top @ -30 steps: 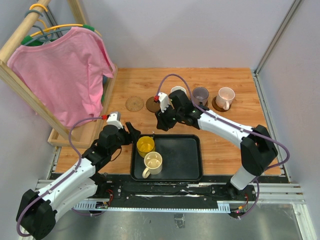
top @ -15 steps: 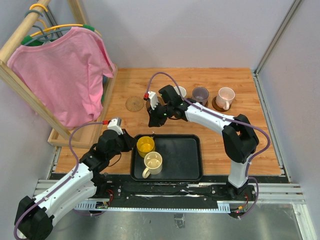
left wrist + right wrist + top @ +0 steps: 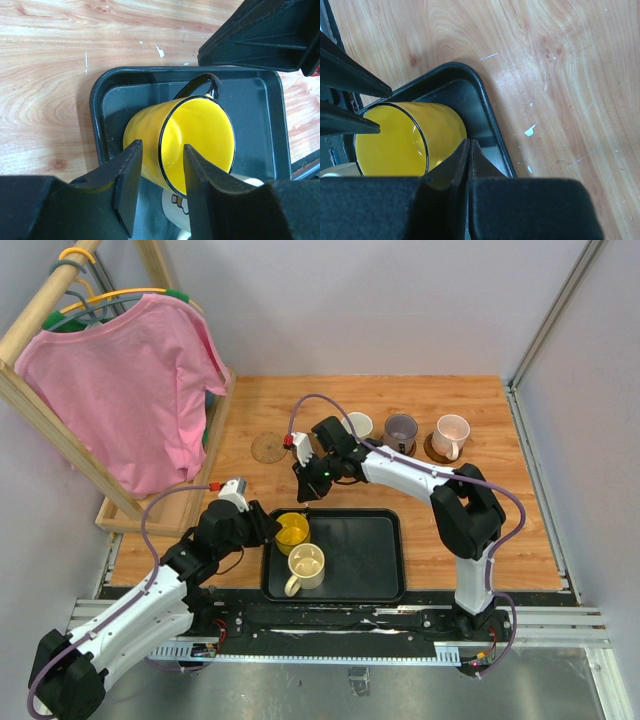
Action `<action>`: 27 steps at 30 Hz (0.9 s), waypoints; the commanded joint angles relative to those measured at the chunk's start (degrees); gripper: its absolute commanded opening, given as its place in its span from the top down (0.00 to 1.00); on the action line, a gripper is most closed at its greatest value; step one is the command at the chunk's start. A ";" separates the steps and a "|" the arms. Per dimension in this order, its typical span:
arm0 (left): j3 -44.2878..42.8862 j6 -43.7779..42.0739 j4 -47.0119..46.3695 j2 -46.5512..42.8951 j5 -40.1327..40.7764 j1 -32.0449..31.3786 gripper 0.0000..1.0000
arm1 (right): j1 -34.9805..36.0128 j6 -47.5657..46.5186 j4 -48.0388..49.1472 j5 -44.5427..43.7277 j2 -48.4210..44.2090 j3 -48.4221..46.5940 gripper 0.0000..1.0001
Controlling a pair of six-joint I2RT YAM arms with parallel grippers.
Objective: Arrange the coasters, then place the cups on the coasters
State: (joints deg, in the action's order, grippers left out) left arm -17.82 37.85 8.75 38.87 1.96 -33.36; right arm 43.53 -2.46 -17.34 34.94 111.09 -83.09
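Black rectangular tray [image 3: 362, 552] at wooden table's [image 3: 470, 530] near edge, pink shirt [image 3: 130, 390] hanging on wooden rack [image 3: 40, 306] left

From above and behind, the top view takes in the whole tabletop [image 3: 260, 405]; both wrist views look closely down, seemingly from opposite sides, at the yellow cup [image 3: 195, 135] and tray [image 3: 260, 130].
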 commanded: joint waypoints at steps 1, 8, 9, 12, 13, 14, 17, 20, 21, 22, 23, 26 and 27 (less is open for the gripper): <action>1.30 -0.35 -2.76 2.42 -0.82 -0.65 0.58 | 1.30 -1.78 -2.25 1.89 1.05 -0.59 0.99; 1.29 -1.00 -5.74 5.81 -0.31 -0.84 0.61 | 1.73 -1.78 -3.53 1.86 0.50 0.56 0.99; 1.18 -1.20 -6.23 6.19 0.04 -0.83 0.62 | 1.81 -1.78 -3.67 1.79 0.18 0.98 0.99; 0.66 -1.90 -8.49 7.90 1.22 -0.83 0.62 | 1.89 -2.77 -3.91 1.45 -0.97 2.90 0.99; 0.49 -2.39 -9.35 8.59 1.66 -0.78 0.62 | 1.90 -2.69 -3.97 1.46 -1.41 3.65 0.99; 0.24 -2.73 -10.16 9.39 1.99 -0.84 0.62 | 1.94 -2.72 -3.98 1.38 -2.10 4.45 0.99; -0.51 -4.03 -12.99 12.61 3.16 -0.84 0.63 | 2.28 -2.59 -4.54 0.10 -3.91 6.90 0.99; -1.38 -5.13 -16.00 16.35 3.35 -0.82 0.63 | 2.60 -2.49 -5.16 -2.12 -6.36 9.37 0.99; -1.68 -5.41 -17.30 17.51 3.28 -0.82 0.63 | 2.66 -2.36 -5.20 -2.94 -7.37 10.45 0.99; -1.92 -5.62 -18.53 18.67 3.09 -0.84 0.63 | 2.76 -2.11 -5.20 -3.70 -8.40 11.48 0.99; -2.33 -5.92 -19.80 19.82 2.94 -0.84 0.64 | 2.78 -1.85 -5.12 -4.43 -9.46 12.35 0.99; -3.49 -6.82 -23.36 23.19 2.38 -0.82 0.64 | 2.91 -0.77 -4.59 -5.99 -12.88 15.44 0.99; -4.07 -7.12 -24.19 24.27 2.12 -0.82 0.64 | 2.95 -0.34 -4.36 -6.63 -13.97 16.25 0.99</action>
State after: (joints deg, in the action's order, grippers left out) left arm -19.25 32.62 -8.73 60.01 3.88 -33.65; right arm 45.10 -3.97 -21.21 31.22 101.97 -69.67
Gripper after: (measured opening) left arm 0.366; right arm 0.010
